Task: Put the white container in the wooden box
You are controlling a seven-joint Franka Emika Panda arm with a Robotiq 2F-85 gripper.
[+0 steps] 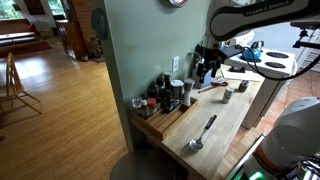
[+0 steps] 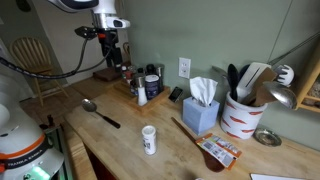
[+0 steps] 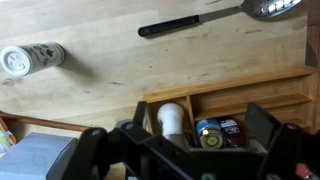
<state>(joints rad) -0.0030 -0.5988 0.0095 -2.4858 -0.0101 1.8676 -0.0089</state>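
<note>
The white container (image 2: 149, 139) stands upright on the wooden counter, apart from the box; it also shows in the wrist view (image 3: 30, 58) at the top left and in an exterior view (image 1: 227, 97). The wooden box (image 3: 250, 95) lies against the wall in both exterior views (image 1: 165, 122) (image 2: 120, 91), with a white bottle (image 3: 172, 120) and small jars in one end. My gripper (image 3: 180, 140) hangs above the box, open and empty, in both exterior views (image 1: 207, 68) (image 2: 113, 55). It is well away from the container.
A metal spoon (image 2: 100, 112) lies on the counter to one side of the box, away from the container (image 3: 220, 18). A blue tissue box (image 2: 202, 108), a crock of utensils (image 2: 243, 112) and a flat packet (image 2: 220, 152) stand further along. Another small cup (image 1: 242, 87) sits beyond the container.
</note>
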